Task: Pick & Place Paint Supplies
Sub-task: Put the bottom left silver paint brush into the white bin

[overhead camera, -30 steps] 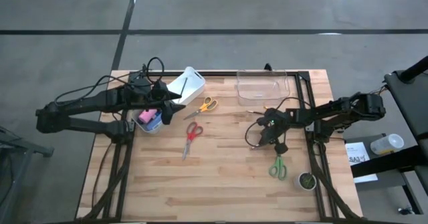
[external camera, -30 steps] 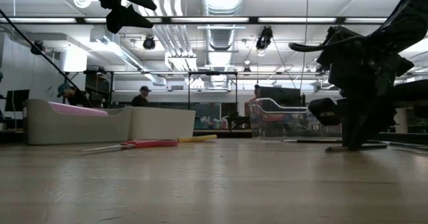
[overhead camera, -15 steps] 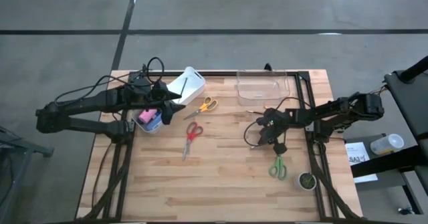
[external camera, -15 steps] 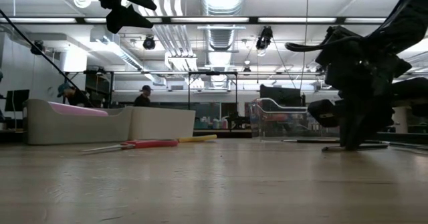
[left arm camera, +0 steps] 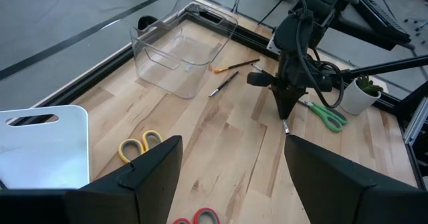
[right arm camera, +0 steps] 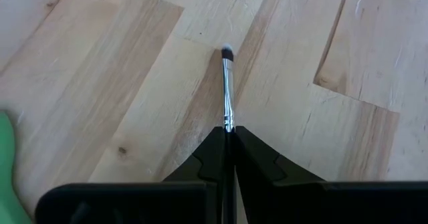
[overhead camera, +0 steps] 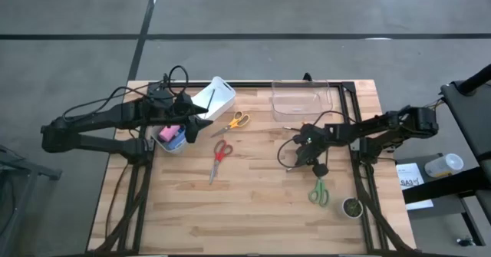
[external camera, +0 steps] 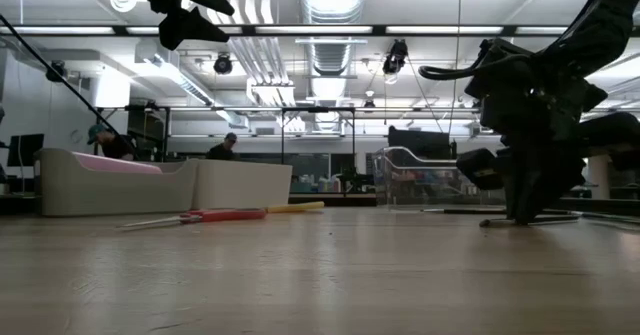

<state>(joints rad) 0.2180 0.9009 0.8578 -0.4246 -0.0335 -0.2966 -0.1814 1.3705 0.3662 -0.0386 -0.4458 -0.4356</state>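
My right gripper [overhead camera: 307, 151] is shut on a thin paintbrush [right arm camera: 227, 90] at the table's right middle, low over the wood; it also shows in the low view [external camera: 522, 211]. Two more paintbrushes [left arm camera: 231, 73] lie on the table in front of the clear container [overhead camera: 301, 100]. A pink bottle [overhead camera: 169, 132] and something blue [overhead camera: 179, 141] lie in a pale bin under my left arm. My left gripper [left arm camera: 231, 177] is open and empty, held high near that bin [overhead camera: 201, 125]. The blue-and-white tube does not show. My right gripper pinches the paintbrush between its two fingers at the silver ferrule's handle end [right arm camera: 228, 125]. The fingers point down at the table. The bristle end [right arm camera: 226, 51] sticks out past the fingertips, close to the wood; whether it touches the wood I cannot tell.
Green scissors [overhead camera: 318, 192] lie just near of my right gripper, with a small plant pot [overhead camera: 351, 207] beside them. Red scissors [overhead camera: 219, 153] and yellow scissors [overhead camera: 234, 121] lie at the table's middle. A white bin [overhead camera: 215, 97] stands at the far left.
My right gripper has gone a little toward the table's left edge, still shut on the paintbrush, whose bristle end has moved with it low over the wood.
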